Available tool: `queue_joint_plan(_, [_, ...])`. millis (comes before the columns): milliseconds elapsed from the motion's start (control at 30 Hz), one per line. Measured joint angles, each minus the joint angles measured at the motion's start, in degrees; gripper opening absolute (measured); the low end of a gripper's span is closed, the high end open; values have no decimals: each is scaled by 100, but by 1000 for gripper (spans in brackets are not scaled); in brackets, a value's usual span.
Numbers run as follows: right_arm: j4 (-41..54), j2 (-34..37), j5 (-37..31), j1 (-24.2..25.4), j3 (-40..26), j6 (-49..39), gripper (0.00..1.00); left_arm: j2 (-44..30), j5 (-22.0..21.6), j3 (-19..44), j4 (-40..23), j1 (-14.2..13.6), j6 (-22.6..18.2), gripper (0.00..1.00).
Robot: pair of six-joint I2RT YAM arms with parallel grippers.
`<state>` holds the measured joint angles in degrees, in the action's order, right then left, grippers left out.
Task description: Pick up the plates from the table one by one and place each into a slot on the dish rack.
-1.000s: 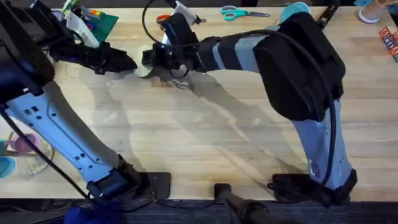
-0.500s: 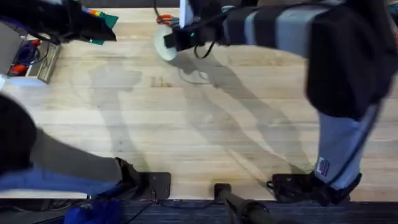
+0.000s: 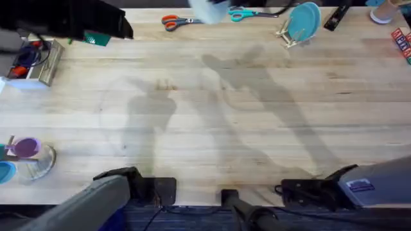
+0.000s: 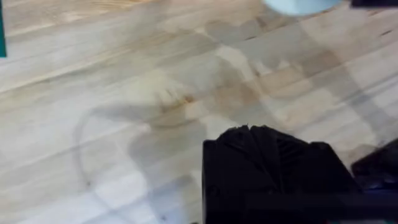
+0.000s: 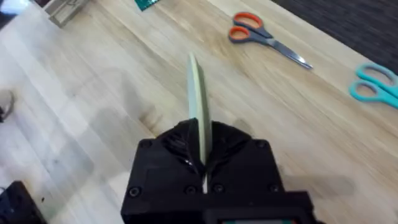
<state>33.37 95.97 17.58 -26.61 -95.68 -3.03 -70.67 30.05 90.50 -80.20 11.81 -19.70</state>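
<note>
Overhead, the nearest things are the two arm bases at the near edge of the light wooden plank tabletop (image 3: 212, 135), whose broad middle carries only the arms' shadows. At the near left edge a round-based cup rack holds a purple cup and a teal cup.

In the right wrist view, the right hand (image 5: 200, 163) is clenched on the thin cream-yellow round plastic plate (image 5: 198, 109), which it holds on edge, upright between the black fingers, lifted clear of the planks. Beyond it in that view lie the orange-handled scissors (image 5: 264, 37) and, farther along the same edge, the teal-handled scissors (image 5: 378, 84).

In the left wrist view, the left hand (image 4: 264, 155) shows as a black block above bare wood, its fingers pressed together with nothing between them.

Farther back overhead, a small metal tray of oddments (image 3: 35, 61) sits at the left edge, and the left arm hangs as a dark blur over the far left corner, part covering a green building-block baseplate (image 3: 97, 40). Along the far edge lie both pairs of scissors, and to their right the small light-wood dish rack of upright pegs (image 3: 287, 37) holds the teal round plastic plate (image 3: 303, 20), standing on edge in a slot.
</note>
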Motion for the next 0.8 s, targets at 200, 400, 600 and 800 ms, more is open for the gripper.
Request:
queue_joint_plan(200, [1181,-960,-2,574,0,-422,31,758,-148,0,-504,-236,289,38])
queue_joint_plan(400, [2166,-1702,-3,1236,0,-857,31,1171,-192,0,-828,-236,393,39])
queue_joint_plan(600, [2820,-2069,-4,1931,0,-1213,31,1395,-248,0,-1073,-236,422,39])
queue_joint_plan(800, [3061,-2175,-22,2362,0,-1318,31,1425,-270,0,-1130,-236,433,39])
